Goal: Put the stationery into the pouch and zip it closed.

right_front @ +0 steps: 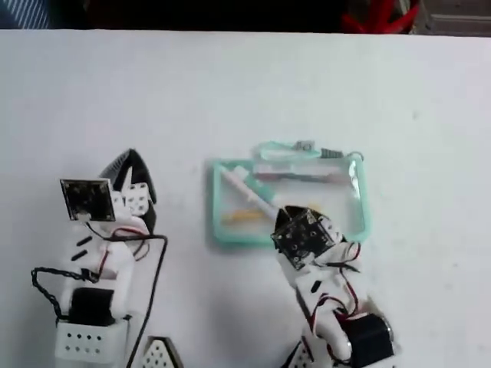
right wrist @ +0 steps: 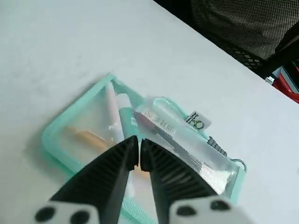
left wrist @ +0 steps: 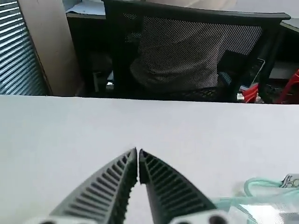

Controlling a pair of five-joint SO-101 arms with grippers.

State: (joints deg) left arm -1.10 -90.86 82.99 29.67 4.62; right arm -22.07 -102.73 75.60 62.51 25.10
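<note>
Lying on the counter (right_front: 230, 92), a clear pouch (right_front: 213, 203) is being shown holding a white pen (right_front: 247, 193) and orange stick (right_front: 244, 218). Right claw (right wrist: 139, 142) above it and left claw (left wrist: 138, 154) beside it are being held closed, empty.

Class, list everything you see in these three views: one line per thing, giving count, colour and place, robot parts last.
table: one, white, under everything.
pouch: one, clear with mint-green trim, flat on the table.
stationery: several pieces, white, yellow-orange and pink, inside the pouch.
chair: one, black mesh, beyond the table's far edge.
red object: one, red, beyond the far edge.
left gripper: one, dark, shut, over bare table beside the pouch.
right gripper: one, dark, shut, above the pouch.
</note>
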